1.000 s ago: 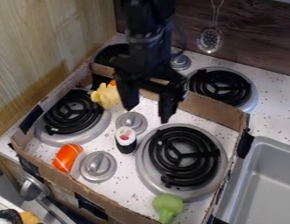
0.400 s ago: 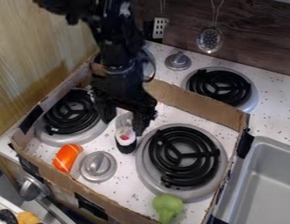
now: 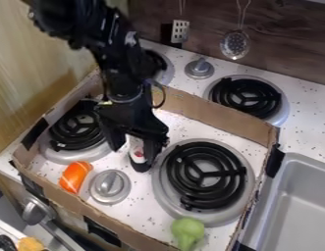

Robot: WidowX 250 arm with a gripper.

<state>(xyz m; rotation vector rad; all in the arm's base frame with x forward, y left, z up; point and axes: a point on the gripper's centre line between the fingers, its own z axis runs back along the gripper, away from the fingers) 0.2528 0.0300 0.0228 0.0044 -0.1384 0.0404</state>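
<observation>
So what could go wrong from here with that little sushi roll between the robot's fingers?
The gripper is open around the upright sushi roll, so an uneven squeeze might tip it over or let it slip. One finger hangs close to the rim of the front right burner and might bump it if the arm goes lower or drifts sideways. The cardboard border stands around them, so a low sideways swing could catch it.

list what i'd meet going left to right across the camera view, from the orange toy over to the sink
Orange toy with white stripes → silver knob → black-and-white toy roll with a reddish spot → front coil burner → grey sink
</observation>
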